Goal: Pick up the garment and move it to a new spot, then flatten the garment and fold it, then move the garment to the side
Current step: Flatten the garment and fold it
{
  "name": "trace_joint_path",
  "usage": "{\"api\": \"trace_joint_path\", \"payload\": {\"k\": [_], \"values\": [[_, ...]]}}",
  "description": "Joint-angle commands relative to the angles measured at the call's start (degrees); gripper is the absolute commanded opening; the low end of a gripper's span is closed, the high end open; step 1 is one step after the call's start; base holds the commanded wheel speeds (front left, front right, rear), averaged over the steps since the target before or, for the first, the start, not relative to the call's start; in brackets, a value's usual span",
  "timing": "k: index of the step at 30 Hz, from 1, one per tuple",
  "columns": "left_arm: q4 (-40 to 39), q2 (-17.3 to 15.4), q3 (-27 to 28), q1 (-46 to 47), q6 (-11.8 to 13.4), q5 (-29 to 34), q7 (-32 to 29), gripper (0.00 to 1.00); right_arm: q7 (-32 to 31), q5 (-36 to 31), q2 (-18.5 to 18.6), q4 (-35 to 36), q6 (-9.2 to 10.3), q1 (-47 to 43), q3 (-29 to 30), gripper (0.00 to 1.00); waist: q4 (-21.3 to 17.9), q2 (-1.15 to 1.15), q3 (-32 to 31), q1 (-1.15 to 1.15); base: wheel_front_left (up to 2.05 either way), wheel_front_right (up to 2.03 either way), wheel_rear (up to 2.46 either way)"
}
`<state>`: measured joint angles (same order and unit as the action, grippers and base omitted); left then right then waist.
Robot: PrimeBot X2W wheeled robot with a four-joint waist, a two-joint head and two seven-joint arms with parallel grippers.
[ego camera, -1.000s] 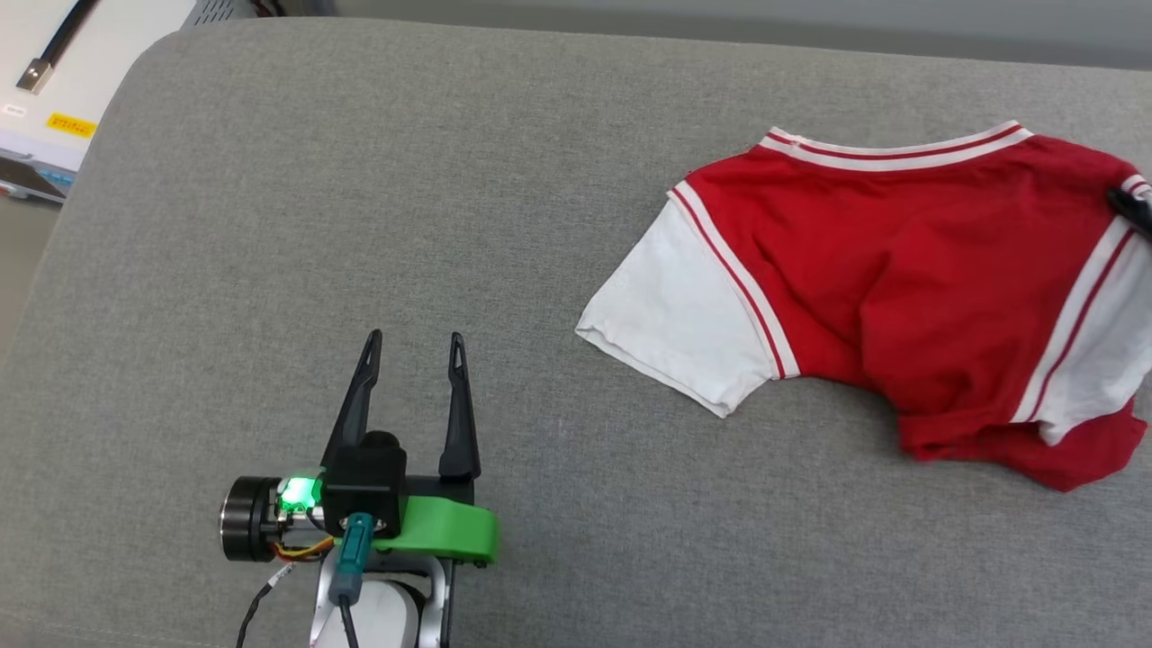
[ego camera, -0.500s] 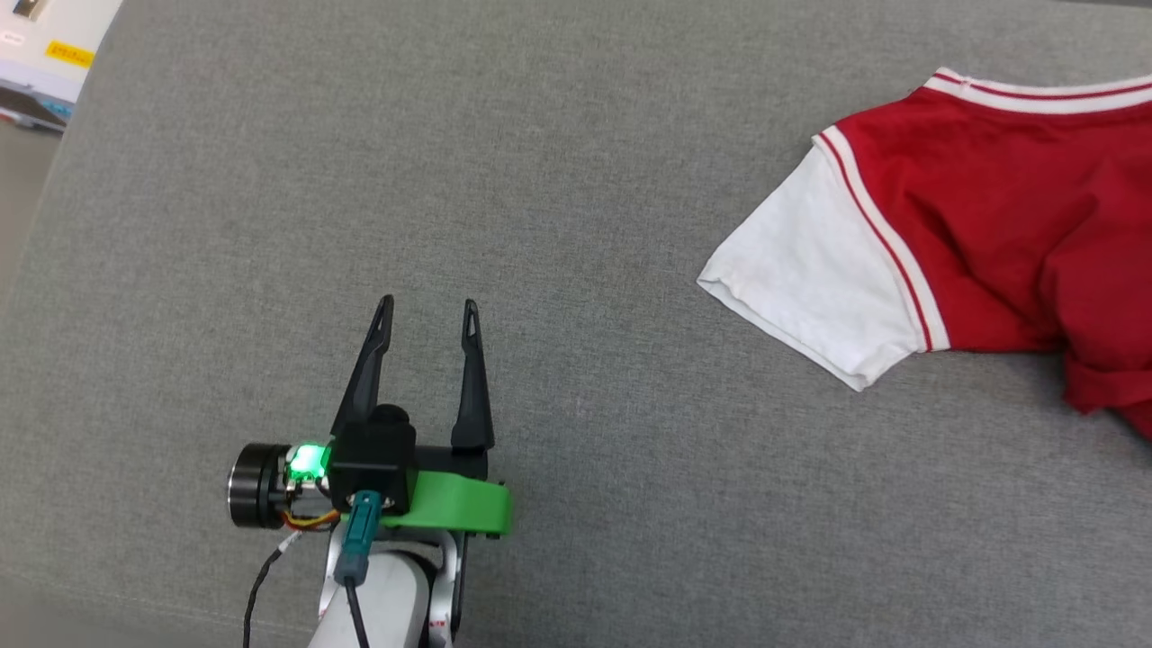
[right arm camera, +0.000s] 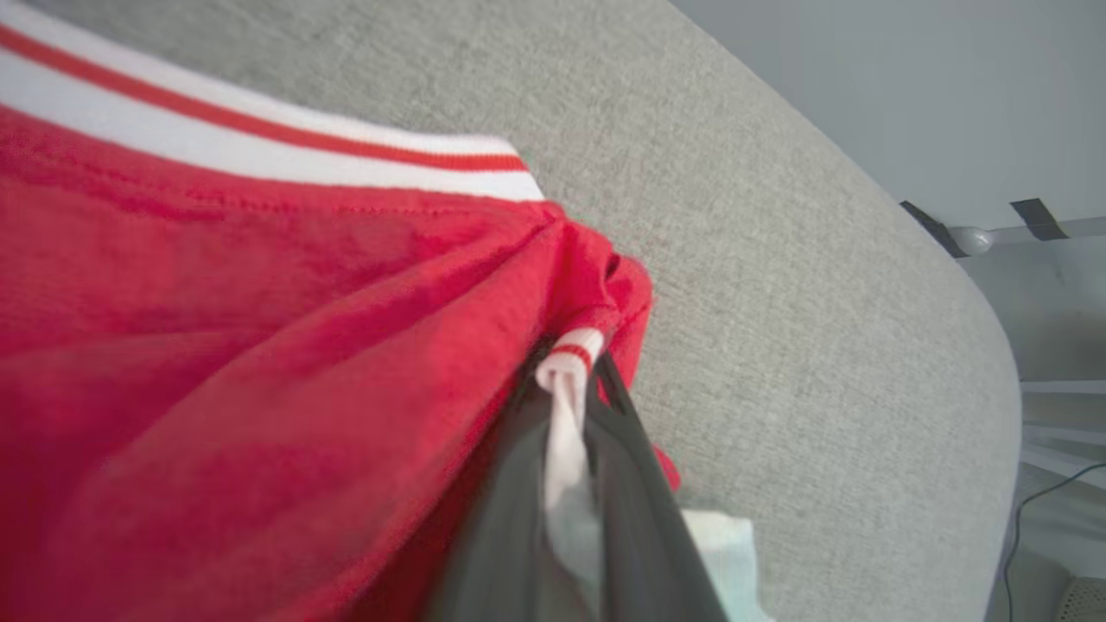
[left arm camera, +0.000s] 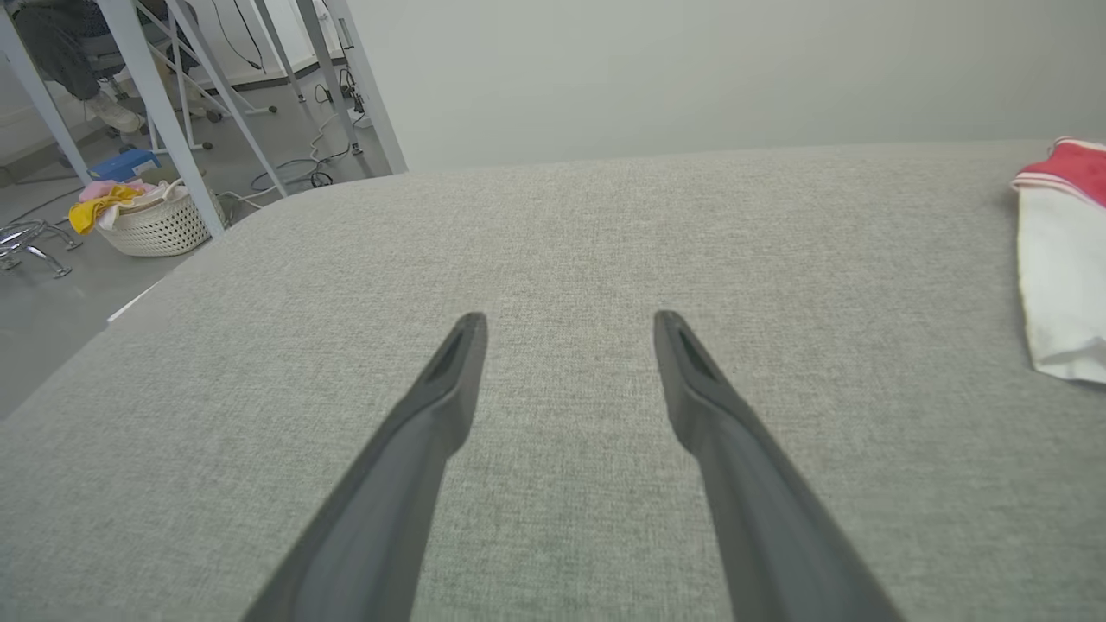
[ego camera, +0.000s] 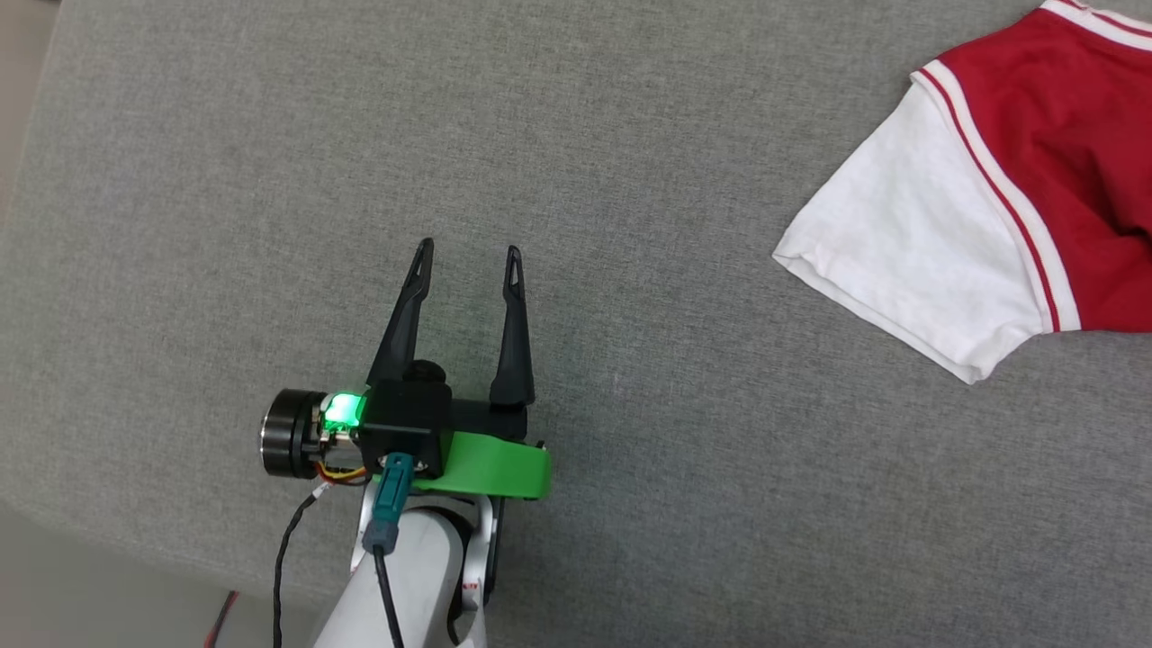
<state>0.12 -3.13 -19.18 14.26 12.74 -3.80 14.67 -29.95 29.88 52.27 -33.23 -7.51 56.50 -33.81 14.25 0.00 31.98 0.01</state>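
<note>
The garment [ego camera: 1062,135], red with a white short sleeve and red-white striped trim, lies at the upper right of the head view, cut off by the frame edge. Its sleeve [left arm camera: 1058,259] shows at the right edge of the left wrist view. My left gripper [ego camera: 468,261] stands open over bare grey cloth, well to the left of the garment, nothing between its fingers [left arm camera: 449,380]. In the right wrist view my right gripper [right arm camera: 570,367] is shut on a bunched piece of the garment [right arm camera: 259,345] at its white and red trim.
The grey padded surface [ego camera: 630,450] runs across the scene; its near-left edge and floor show at the lower left of the head view. Off its far left stand metal table legs [left arm camera: 173,112] and a white basket [left arm camera: 155,229] of cloth.
The head view has swung left and down, so the garment sits further up and to the right in it. The left gripper stays open and the right gripper's hold is unchanged.
</note>
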Motion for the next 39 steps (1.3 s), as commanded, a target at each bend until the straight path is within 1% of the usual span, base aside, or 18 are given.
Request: {"api": "trace_joint_path", "payload": {"k": [1,5,6,7,10,12,15,16,17,21,24,28,31,35,39], "values": [[-0.1,0.2,-0.2,1.1,0.5,-0.5,0.3,1.0,-0.1,0.3,-0.6,-1.9,0.02,-0.1,-0.5,0.0,1.3,0.0,1.3,-0.01,0.0,0.0,0.0],[0.3,0.2,0.1,1.0,0.8,-0.5,0.3,1.0,2.8,1.2,-2.3,-6.1,0.02,-0.5,-0.9,0.0,0.8,0.0,0.6,-0.01,0.0,0.0,0.0],[0.4,0.2,0.3,0.9,0.8,-0.3,0.3,1.0,4.6,1.6,-2.6,-6.8,0.02,-0.5,-0.7,0.48,0.6,0.0,0.1,-0.01,0.0,0.0,0.0],[0.4,0.2,0.4,0.7,0.7,-0.1,0.3,1.0,6.5,1.5,-2.8,-7.1,0.02,-0.4,-0.5,1.0,0.3,0.0,-0.3,-0.01,0.0,0.0,0.0],[0.5,0.2,1.6,0.1,0.4,0.5,0.3,1.0,13.6,1.0,-3.9,-7.6,0.02,-0.5,0.4,1.0,-1.2,0.0,-2.5,-0.01,0.0,0.0,0.0],[0.4,0.1,2.3,-0.5,0.0,1.0,0.3,1.0,19.1,-0.9,-4.2,-7.2,0.02,-0.4,1.4,1.0,-2.3,0.0,-4.1,-0.01,0.0,0.0,0.0],[0.2,-0.3,3.4,-1.3,-0.4,1.5,0.3,1.0,27.5,-3.5,-6.0,-7.1,0.02,-0.6,4.9,1.0,-4.1,0.0,-6.2,-0.01,0.0,0.0,0.0],[0.2,-0.5,3.8,-1.6,-0.5,1.6,0.3,1.0,30.3,-4.6,-7.2,-6.9,0.02,-1.2,6.3,1.0,-4.8,0.0,-7.1,-0.01,0.0,0.0,0.0],[0.2,-0.8,4.3,-2.1,-0.8,1.8,0.3,1.0,34.5,-6.1,-9.4,-5.9,0.02,-2.9,9.2,1.0,-6.0,0.0,-8.6,-0.01,0.0,0.0,0.0],[0.1,-1.4,5.2,-3.3,-1.6,1.9,0.3,1.0,41.3,-9.0,-14.8,-1.4,0.02,-8.6,16.4,1.0,-7.9,0.0,-11.5,-0.01,0.0,0.0,0.0],[0.0,-2.2,6.1,-3.6,-2.5,1.9,0.3,1.0,43.3,-12.2,-19.1,4.6,0.02,-15.1,22.6,1.0,-9.1,0.0,-13.2,-0.01,0.0,0.0,0.0],[-0.2,-3.6,7.5,-3.4,-3.7,1.7,0.3,1.0,44.2,-16.9,-25.3,14.1,0.02,-24.3,29.7,1.0,-10.6,0.0,-15.0,-0.01,0.0,0.0,0.0],[0.0,-4.6,8.5,-2.5,-5.0,1.4,0.3,1.0,44.4,-19.7,-30.1,20.8,0.02,-30.6,33.5,1.0,-11.6,0.0,-16.1,-0.01,0.0,0.0,0.0],[0.7,-6.0,9.2,0.5,-7.8,1.0,0.3,1.0,44.5,-22.0,-36.0,28.9,0.02,-38.5,38.0,1.0,-12.1,0.0,-17.2,-0.01,0.0,0.0,0.0],[2.4,-7.7,9.4,5.3,-12.1,-0.1,0.3,1.0,44.6,-23.5,-40.5,33.7,0.02,-44.8,39.5,1.0,-13.0,0.0,-17.9,-0.01,0.0,0.0,0.0]]}}
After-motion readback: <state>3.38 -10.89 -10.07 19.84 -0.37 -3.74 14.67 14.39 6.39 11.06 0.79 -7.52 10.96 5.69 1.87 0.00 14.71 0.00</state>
